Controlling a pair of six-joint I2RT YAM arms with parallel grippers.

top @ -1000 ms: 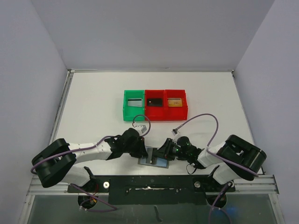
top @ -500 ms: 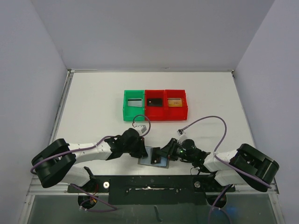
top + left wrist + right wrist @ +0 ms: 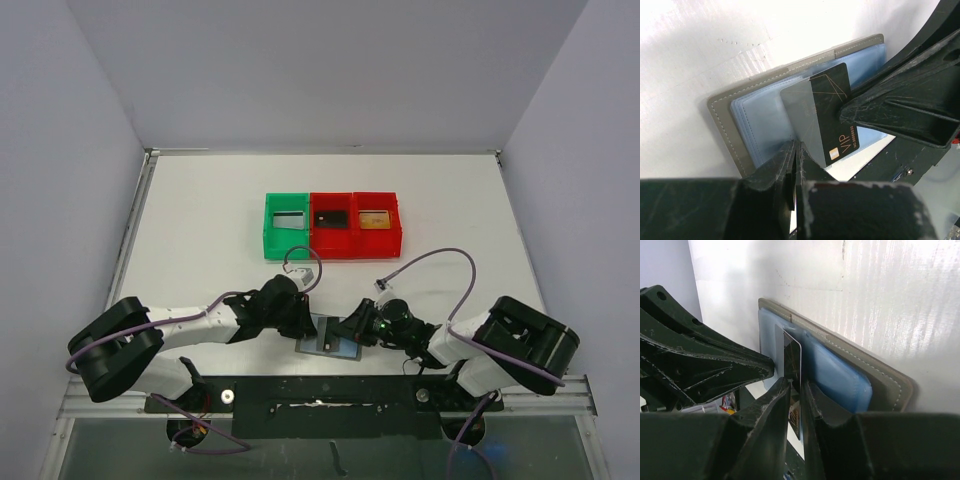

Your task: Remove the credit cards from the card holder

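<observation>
- Card holder point(image 3: 345, 349) lies open on the table point(image 3: 200, 230) at 6 o'clock, by the near edge, between the two grippers, with its bluish pockets facing up
- Black VIP card point(image 3: 835, 115) stands part-way out of a pocket, slanting toward 11 o'clock in the left wrist view; a paler grey panel covers its 9 o'clock side, and whether that is a second card or pocket film cannot be told
- Left gripper point(image 3: 794, 150), at 9 o'clock of the card holder in the top view, is clenched with nothing between its fingers; its tips appear to bear down on the pocket at the card's 6 o'clock corner, as a hold-down
- Right gripper point(image 3: 796, 386), at 3 o'clock of the card holder, straddles the card edge-on, one finger to each face; the jaws stand narrow, but whether the pads press the card cannot be told
- Step in hand, as judged: seat the pinch, then draw the card clear of its pocket
- To do it well: close fully on the card before pulling; pull along the card's own plane toward 3 o'clock, not upward, so the pocket mouth does not bind; set the left tips on the pocket only, off the card
- Risk: a thin, slick card may slip from a shallow pinch, or the card holder may drag along if the hold-down lifts
- Green bin point(image 3: 270, 235) and red bins point(image 3: 350, 242) stand at 12 o'clock of the card holder, well apart, each with a card-like piece inside
</observation>
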